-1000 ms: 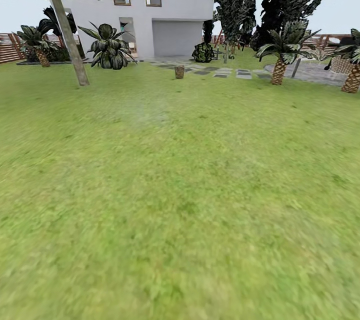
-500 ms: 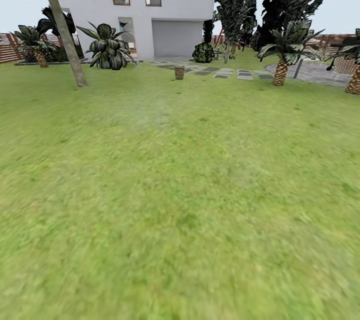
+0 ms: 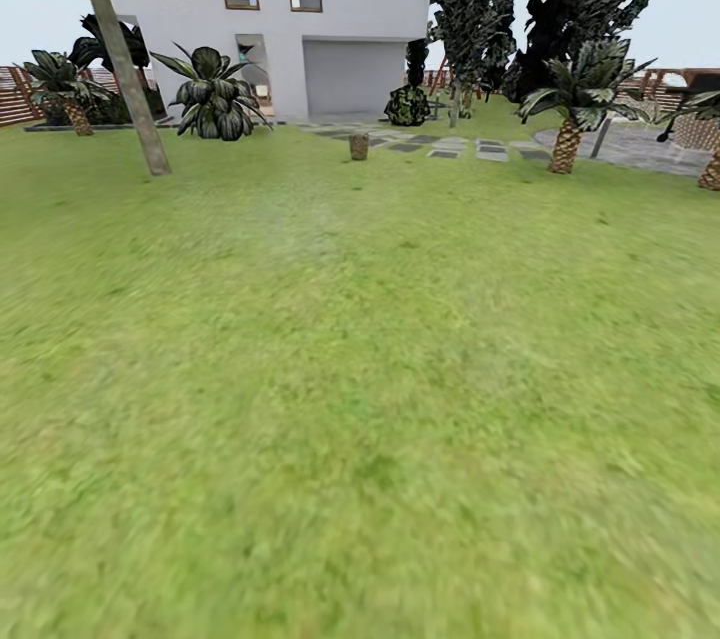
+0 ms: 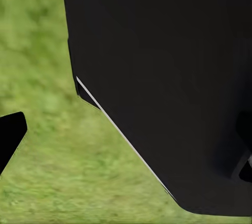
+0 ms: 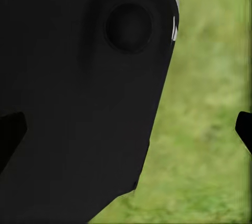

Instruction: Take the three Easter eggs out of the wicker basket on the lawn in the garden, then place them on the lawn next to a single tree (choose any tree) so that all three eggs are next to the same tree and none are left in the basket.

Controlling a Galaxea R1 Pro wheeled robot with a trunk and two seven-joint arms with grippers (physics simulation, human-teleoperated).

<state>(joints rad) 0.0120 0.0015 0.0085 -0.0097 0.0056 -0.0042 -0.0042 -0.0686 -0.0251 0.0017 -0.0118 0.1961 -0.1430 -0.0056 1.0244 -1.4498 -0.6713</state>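
Mottled green lawn (image 3: pixel 360 399) is seen ahead | small brown woven object (image 3: pixel 359 145), perhaps the basket, far off by grey stepping slabs (image 3: pixel 460 150) | finger spread cannot be told for either gripper

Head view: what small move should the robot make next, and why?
Probably drive straight ahead over the lawn toward the small brown object near the stepping stones; it may be the wicker basket. It stands far off, centred in the head view, too small to show any eggs, with open grass before it.
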